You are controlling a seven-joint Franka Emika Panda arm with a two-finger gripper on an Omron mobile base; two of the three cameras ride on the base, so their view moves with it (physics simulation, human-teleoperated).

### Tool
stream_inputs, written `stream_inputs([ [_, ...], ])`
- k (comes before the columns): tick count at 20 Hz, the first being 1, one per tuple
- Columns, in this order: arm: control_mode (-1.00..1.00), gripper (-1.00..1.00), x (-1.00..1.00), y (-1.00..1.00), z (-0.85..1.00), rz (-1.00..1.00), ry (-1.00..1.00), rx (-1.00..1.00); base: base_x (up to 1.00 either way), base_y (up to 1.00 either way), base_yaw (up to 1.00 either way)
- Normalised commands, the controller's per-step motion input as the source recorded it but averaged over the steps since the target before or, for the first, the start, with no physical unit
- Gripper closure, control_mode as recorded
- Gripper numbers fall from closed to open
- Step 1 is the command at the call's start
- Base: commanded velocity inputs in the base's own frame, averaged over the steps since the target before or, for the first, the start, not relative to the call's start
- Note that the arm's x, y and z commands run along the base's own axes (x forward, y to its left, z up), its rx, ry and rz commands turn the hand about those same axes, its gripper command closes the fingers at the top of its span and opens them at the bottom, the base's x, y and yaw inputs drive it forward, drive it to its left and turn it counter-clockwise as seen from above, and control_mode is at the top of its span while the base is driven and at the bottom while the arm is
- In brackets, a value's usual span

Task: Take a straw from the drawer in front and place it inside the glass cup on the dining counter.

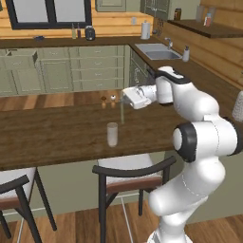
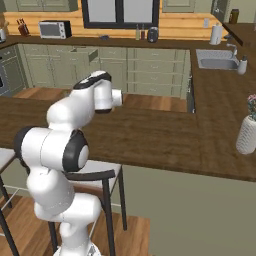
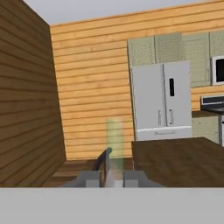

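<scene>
Over the dining counter (image 1: 57, 133) I have the gripper (image 1: 124, 96) clamped on the straw (image 1: 122, 113), which hangs upright just beside the glass cup (image 1: 112, 134), so fetching looks done and only the drop-in remains.

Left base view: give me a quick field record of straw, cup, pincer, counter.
straw: thin pale stick, hanging vertically from the pincer, above the counter, not in the cup
pincer: shut on the straw, hand held level over the counter
glass cup: upright on the counter, below and slightly left of the straw's lower end
dining counter: dark wood top, chairs at its near edge
task state: straw not yet placed in the glass cup
</scene>
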Motion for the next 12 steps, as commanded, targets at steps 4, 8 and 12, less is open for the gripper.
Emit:
stream_inputs([
  [4, -1.00, 1.00, 0.27, 0.28, -0.22, 0.05, 0.00, 0.00, 0.00, 0.00, 0.00],
  [8, -1.00, 1.00, 0.42, 0.18, -0.23, 0.03, 0.00, 0.00, 0.00, 0.00, 0.00],
  [12, -1.00, 1.00, 0.44, 0.01, -0.29, 0.02, 0.00, 0.00, 0.00, 0.00, 0.00],
])
